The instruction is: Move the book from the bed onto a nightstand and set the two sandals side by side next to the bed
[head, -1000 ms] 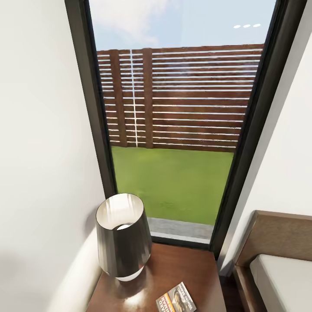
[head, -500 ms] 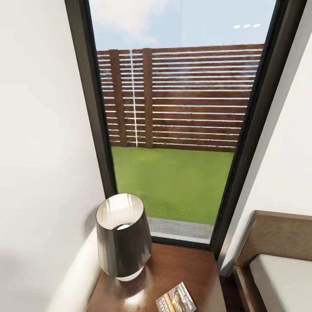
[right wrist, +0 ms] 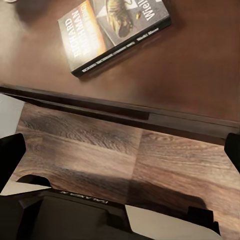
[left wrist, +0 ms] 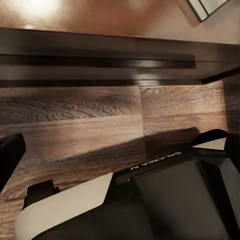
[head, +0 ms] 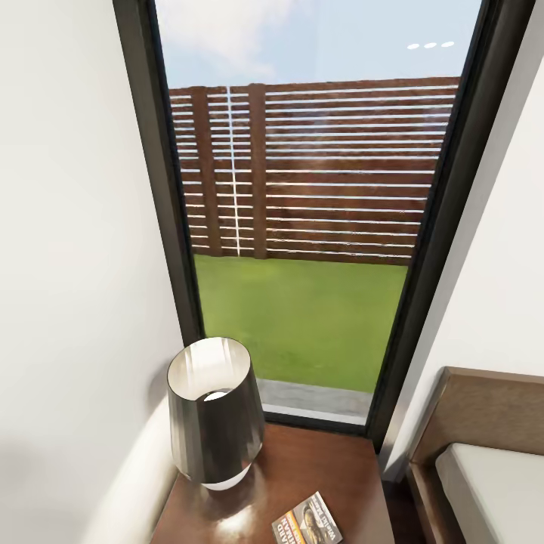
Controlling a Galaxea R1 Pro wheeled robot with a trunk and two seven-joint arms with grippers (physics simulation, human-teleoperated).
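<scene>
The book (head: 307,521), dark with an orange band and white lettering, lies flat on the glossy reddish-brown nightstand (head: 317,461), near its front. In the right wrist view the book (right wrist: 115,32) rests on the nightstand top (right wrist: 190,70), and my right gripper (right wrist: 120,150) hangs open and empty over the plank floor in front of it. My left gripper (left wrist: 120,150) is open too, low beside the nightstand's edge (left wrist: 100,60). A corner of the bed (head: 491,491) shows at the right. The sandals are out of view.
A dark lamp (head: 215,415) stands on the nightstand's back left. Behind it rises a tall dark-framed window (head: 302,189), with white walls on both sides. The brown headboard (head: 483,415) adjoins the nightstand. My own base (left wrist: 150,205) lies under the wrists.
</scene>
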